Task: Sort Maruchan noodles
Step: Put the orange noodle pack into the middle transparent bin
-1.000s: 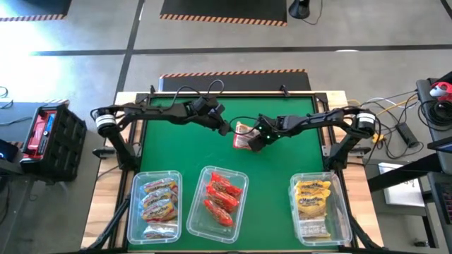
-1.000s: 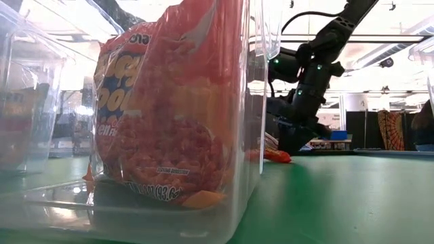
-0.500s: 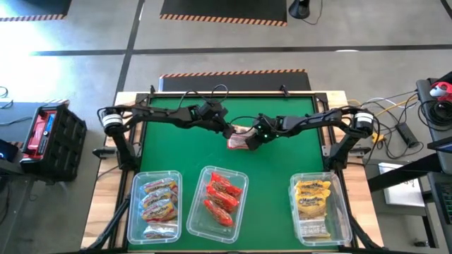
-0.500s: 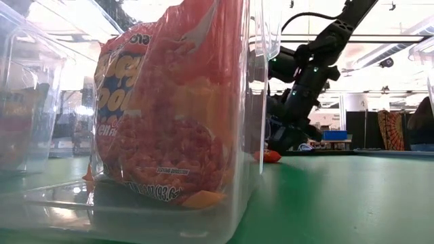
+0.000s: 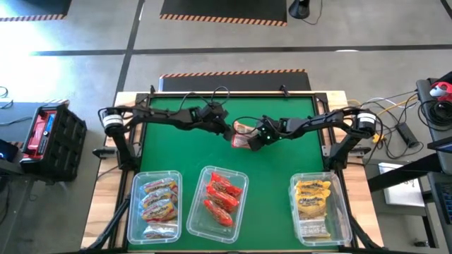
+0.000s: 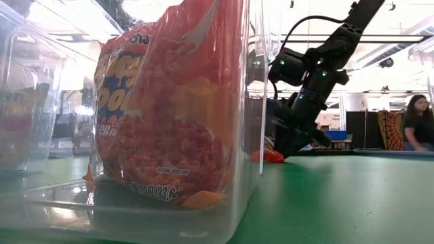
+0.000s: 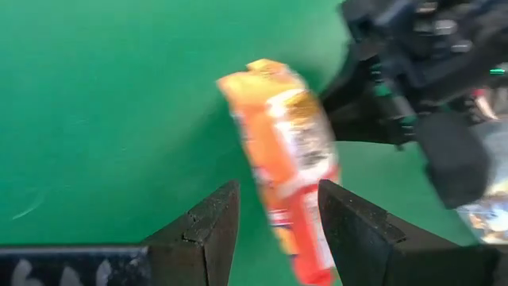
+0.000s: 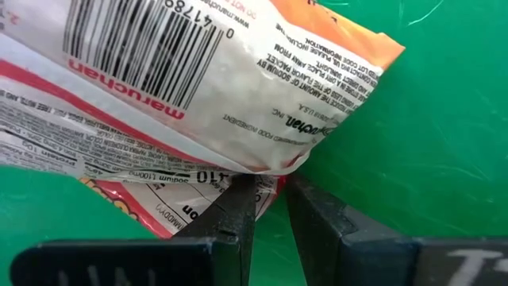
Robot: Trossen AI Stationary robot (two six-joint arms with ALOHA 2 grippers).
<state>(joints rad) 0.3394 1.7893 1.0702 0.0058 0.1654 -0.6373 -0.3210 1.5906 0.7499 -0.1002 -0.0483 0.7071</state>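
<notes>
Right hand [image 8: 266, 208] pinching edge of orange packet [image 8: 198, 87], mid-surface toward far edge. Left hand [image 7: 274, 226] fingers parted astride same packet, not clamped. Handover step, likely; next: left closes, right releases. Three bins along near edge: orange-pink stack [image 5: 158, 200], red stack [image 5: 221, 196], yellow stack [image 5: 313, 200]; counts unclear.

Left gripper [image 5: 231, 130] and right gripper [image 5: 252, 138] close together mid-table.
</notes>
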